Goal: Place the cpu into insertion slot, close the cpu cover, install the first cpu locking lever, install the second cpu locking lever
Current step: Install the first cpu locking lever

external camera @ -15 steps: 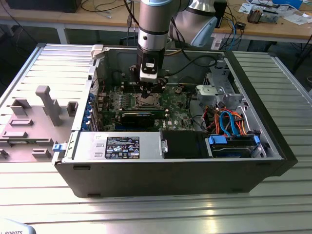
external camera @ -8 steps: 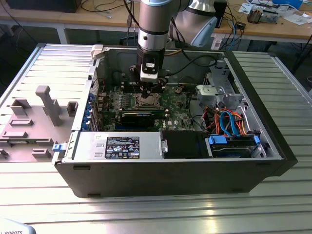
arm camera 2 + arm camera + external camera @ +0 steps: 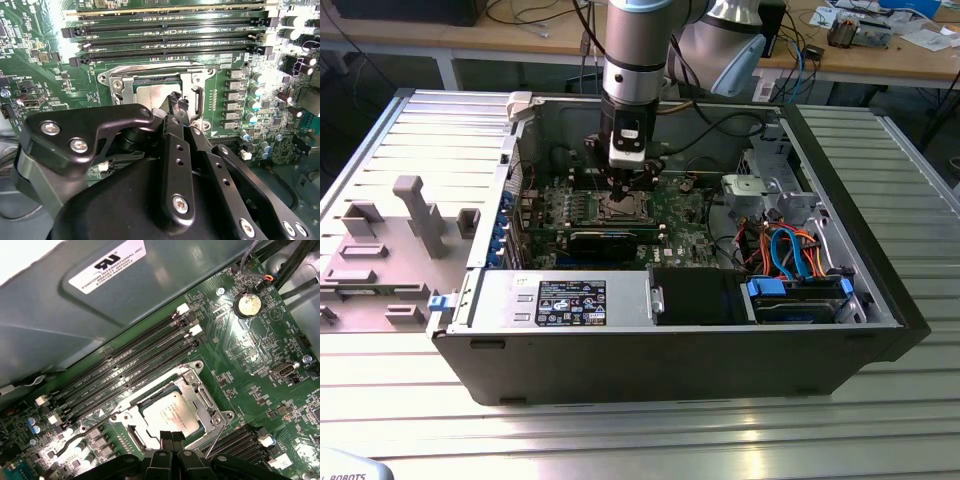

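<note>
Pincer [image 3: 172, 435] is closed, tips pressed together with nothing between them that I can see. It's parked low over the near edge of the cpu [image 3: 172, 412], right at it, though I can't say if it's actually touching. My guess is the closed tips are meant as a poking tool here, for nudging hardware instead of carrying anything.

The cpu is already sitting flat in the slot [image 3: 630, 212], roughly mid-board, just beside the long memory sockets [image 3: 130, 360]. The cover [image 3: 195, 387] looks to be lying down around the chip like a frame, with the shiny top showing through the window. There's a thin wire lever [image 3: 216, 444] next to the cover's corner that looks angled up and loose, so I'd say it isn't hooked, but it's hard to be sure.

As for what's in what, the open computer case [image 3: 670, 370] lies on its side in the middle of the ribbed metal tabletop [image 3: 640, 440]. That's why the arm can come straight down into it. Inside are the green board [image 3: 250, 365], a silver power box [image 3: 570, 300] along the near wall, and drives with blue and orange cables [image 3: 795, 250] at the exterior view's right. A grey holder [image 3: 380, 270] sits on the tabletop beside the case, at the exterior view's left.
</note>
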